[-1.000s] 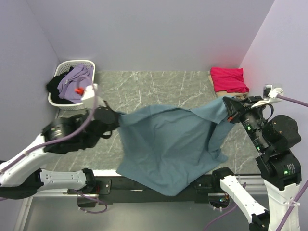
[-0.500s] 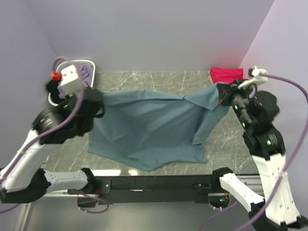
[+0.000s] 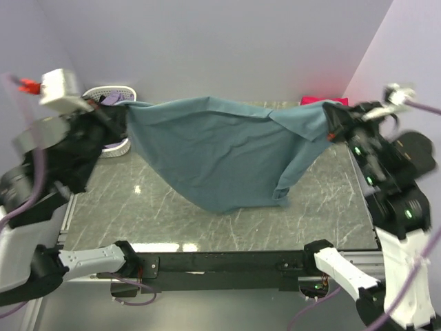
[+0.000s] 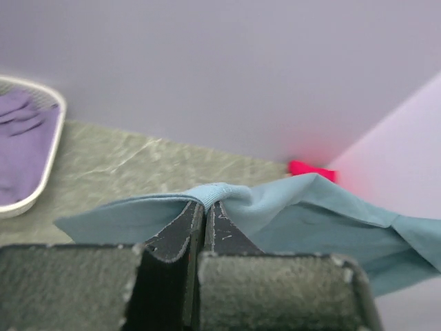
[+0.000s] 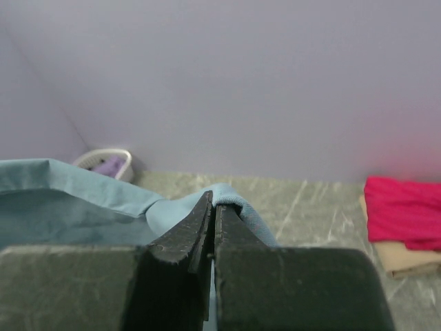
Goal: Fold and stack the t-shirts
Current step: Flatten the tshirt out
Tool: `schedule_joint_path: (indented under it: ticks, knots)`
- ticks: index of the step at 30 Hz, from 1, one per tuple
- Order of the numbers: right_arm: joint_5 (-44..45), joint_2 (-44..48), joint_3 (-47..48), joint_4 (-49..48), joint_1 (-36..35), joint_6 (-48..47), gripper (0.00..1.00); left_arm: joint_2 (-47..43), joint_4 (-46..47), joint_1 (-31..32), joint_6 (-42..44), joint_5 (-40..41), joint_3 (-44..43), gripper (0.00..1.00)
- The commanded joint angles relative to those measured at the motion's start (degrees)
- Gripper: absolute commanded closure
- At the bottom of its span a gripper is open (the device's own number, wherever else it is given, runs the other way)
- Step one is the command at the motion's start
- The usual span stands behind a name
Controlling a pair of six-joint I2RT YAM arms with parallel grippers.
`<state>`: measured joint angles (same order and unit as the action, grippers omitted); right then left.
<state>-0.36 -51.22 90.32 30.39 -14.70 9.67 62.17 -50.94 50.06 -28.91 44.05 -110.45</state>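
Above table (image 3: 138,207): left claw (image 4: 205,207), right claw (image 5: 212,201) each pinching teal t-shirt (image 3: 220,152), spread between.

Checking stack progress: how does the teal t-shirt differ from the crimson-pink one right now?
Pose: the teal t-shirt hangs spread between the arms; the crimson-pink t-shirt lies bundled compactly at the far right corner of the table. Grip: teal is pinched by the left gripper and right gripper; crimson-pink is untouched, resting on a beige t-shirt. Both are plain single-colour cloth.

left tool (image 4: 204,210) pinching teal t-shirt (image 4: 303,207) hem
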Motion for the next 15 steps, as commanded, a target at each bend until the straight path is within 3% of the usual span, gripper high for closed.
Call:
schedule_joint_path:
  ticks: [1,7,11,15]
  knots:
    - [-2.1,7.3,3.5,-2.4,-0.2,-1.3,1.0,-8.1,5.8,-0.2,4.6,-10.5,0.8,0.99]
    - [-1.7,15.8,4.1,-4.1,-0.2,-1.3,1.0,-18.6,9.3,-0.2,4.7,-18.3,2.8,0.99]
    - [0.2,19.5,3.7,-6.0,-0.2,-3.1,1.0,-21.6,10.2,-0.2,6.5,-25.4,1.1,0.99]
    - [2.2,20.4,4.1,-8.1,-0.2,-5.5,1.0,-23.7,11.7,-0.2,6.9,-26.8,-0.2,0.99]
